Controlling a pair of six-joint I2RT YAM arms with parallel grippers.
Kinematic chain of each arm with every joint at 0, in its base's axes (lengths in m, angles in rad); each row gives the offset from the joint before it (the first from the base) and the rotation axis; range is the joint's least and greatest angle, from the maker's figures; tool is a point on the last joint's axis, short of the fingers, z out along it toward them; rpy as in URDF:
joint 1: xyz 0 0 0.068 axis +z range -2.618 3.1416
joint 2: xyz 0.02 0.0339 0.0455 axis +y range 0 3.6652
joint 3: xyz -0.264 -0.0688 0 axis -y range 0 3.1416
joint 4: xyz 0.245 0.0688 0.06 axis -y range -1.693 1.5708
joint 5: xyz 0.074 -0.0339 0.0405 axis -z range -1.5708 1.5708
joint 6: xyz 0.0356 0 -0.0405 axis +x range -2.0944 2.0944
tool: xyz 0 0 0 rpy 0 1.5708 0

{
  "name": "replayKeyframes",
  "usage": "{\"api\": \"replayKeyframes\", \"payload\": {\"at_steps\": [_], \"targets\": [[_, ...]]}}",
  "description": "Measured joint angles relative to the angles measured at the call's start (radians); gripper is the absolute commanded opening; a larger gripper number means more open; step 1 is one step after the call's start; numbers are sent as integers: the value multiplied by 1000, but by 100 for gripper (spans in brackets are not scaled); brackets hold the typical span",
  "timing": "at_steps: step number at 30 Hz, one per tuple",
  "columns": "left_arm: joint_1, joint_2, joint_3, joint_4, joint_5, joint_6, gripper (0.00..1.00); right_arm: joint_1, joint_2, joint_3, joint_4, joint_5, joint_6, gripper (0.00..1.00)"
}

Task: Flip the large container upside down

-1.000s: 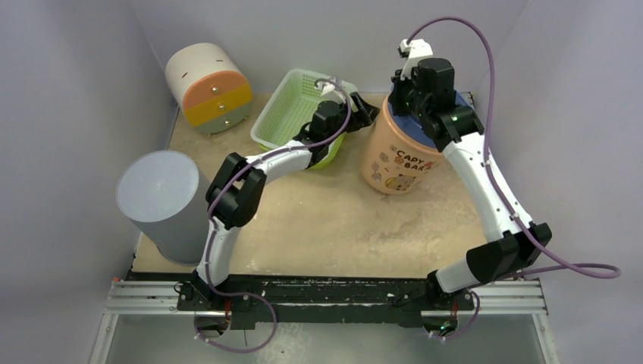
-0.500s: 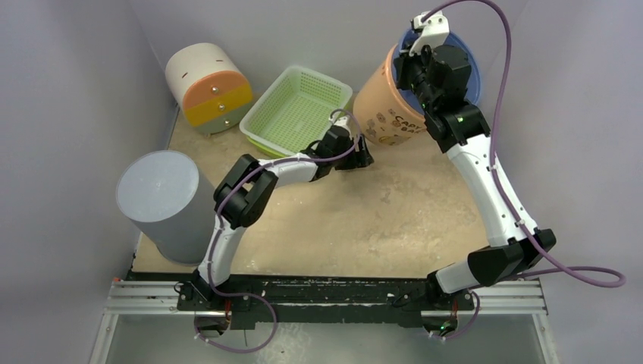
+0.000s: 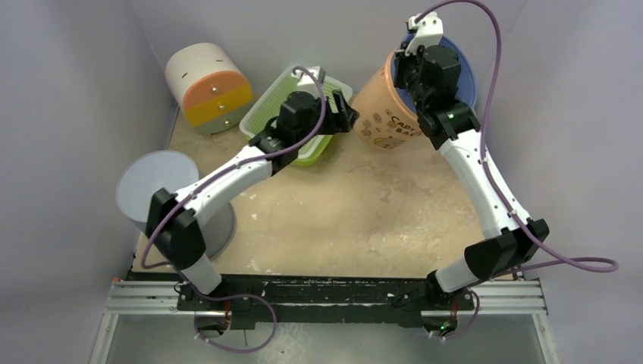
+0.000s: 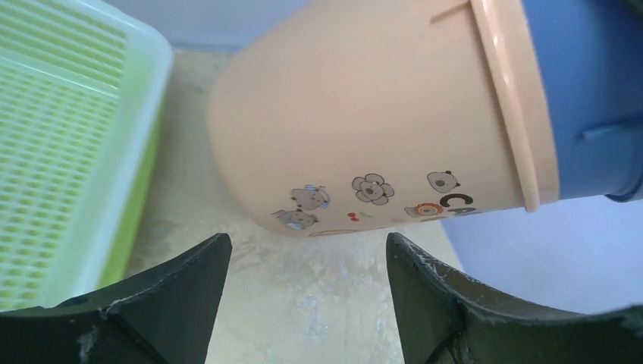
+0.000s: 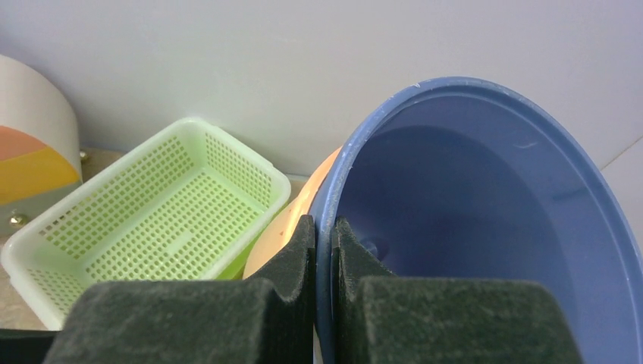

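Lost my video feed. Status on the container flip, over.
Right gripper shut on blue rim of large container. Left gripper open, facing its side, not touching. Container tilted, not yet inverted. Green basket close beside it.

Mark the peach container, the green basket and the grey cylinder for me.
peach container (image 4: 364, 114): left wrist view, side wall.
green basket (image 5: 163, 227): right wrist view, mesh floor.
grey cylinder (image 3: 140, 178): top external view, flat top.

Large peach container (image 3: 379, 102), plastic, lined and rimmed in blue, printed with small cartoon animals and dark lettering on its side, tipped steeply at the far right of the tabletop (image 3: 364, 220), with rounded base low toward the left and open mouth up toward the right and rear.
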Motion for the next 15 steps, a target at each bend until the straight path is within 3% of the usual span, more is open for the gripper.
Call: {"api": "replayKeyframes", "payload": {"at_steps": [6, 15], "targets": [[45, -178, -113, -46, -157, 37, 72, 1, 32, 48, 46, -49, 19, 0], [54, -229, -172, -172, -311, 80, 72, 3, 129, 120, 238, -190, 114, 0]]}}
